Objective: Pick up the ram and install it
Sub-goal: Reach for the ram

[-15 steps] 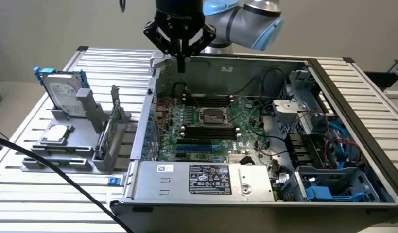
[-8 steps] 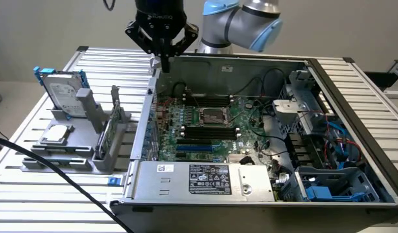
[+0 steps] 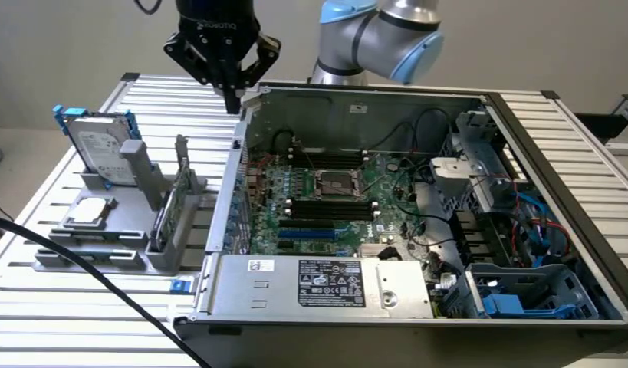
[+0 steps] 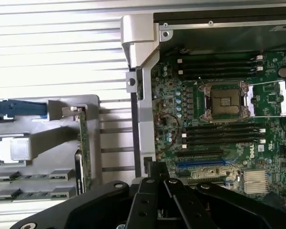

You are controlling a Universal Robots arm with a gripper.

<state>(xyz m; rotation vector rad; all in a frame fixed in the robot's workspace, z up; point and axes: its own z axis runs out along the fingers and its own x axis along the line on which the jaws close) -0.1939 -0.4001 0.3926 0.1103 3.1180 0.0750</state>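
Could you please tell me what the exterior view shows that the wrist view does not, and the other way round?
The exterior view adds the arm's blue-capped joint, the labelled power supply, the blue drive cage and a black cable. The wrist view adds a top-down angle, with the ram seen edge-on in its grey holder. Shared: the shut, empty gripper near the case wall, the ram standing in the holder, and the motherboard with its processor socket and black slots.
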